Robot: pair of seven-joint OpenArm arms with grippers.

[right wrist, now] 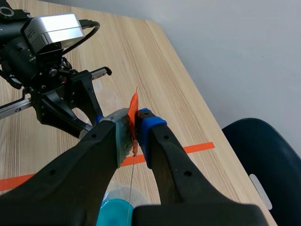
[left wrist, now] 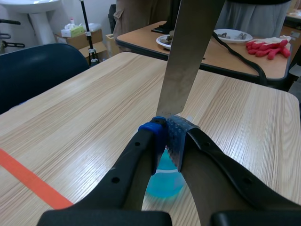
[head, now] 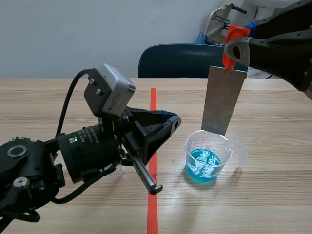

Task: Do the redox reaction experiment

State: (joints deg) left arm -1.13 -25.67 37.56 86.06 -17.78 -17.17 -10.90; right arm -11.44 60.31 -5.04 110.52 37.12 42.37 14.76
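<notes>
I had the right gripper (right wrist: 135,123) pinched tight on the orange-red tab (head: 235,35) at the top of the metal plate (head: 224,100). The plate hung upright, its lower edge about level with the rim of the beaker (head: 229,151), above the blue liquid (head: 202,165). My left gripper (left wrist: 168,134) sat closed on nothing, well above the table (head: 273,195) just beside the beaker.

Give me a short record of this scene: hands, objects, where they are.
Right hand: shut on a flat grey metal plate, at its orange-taped top
Plate: upright above a clear plastic beaker, lower edge near the rim
Beaker contents: swirled blue liquid
Left hand: shut, empty, beside the beaker
</notes>
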